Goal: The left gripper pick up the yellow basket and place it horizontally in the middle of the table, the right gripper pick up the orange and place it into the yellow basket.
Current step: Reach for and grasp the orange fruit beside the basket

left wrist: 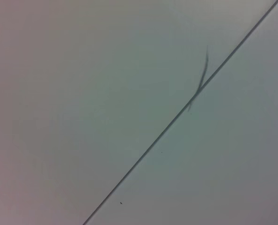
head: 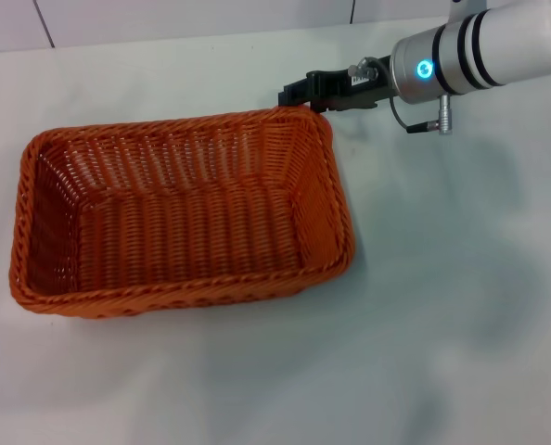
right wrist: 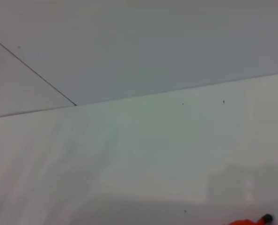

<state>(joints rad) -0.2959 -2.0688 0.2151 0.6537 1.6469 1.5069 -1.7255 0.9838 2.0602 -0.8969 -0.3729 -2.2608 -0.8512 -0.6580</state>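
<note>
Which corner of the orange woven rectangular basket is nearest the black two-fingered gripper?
The far right corner of the orange woven rectangular basket. The black two-fingered right gripper hangs right at that corner's braided rim; the other three corners lie well away from it on the white table.

One large rectangular orange woven wicker basket (head: 178, 218) fills the frame's left-centre on one plain white table (head: 442, 352); one black two-fingered gripper on a silver-white arm (head: 299, 95) sits upper right.

**Clearance around basket**

Orange basket (head: 178, 218) sat left-centre on the tabletop (head: 461, 306), interior open from above. Right pincer (head: 299, 94) and its arm hung over the far-right corner rim, blocking that approach. Near and right tabletop were open.
</note>
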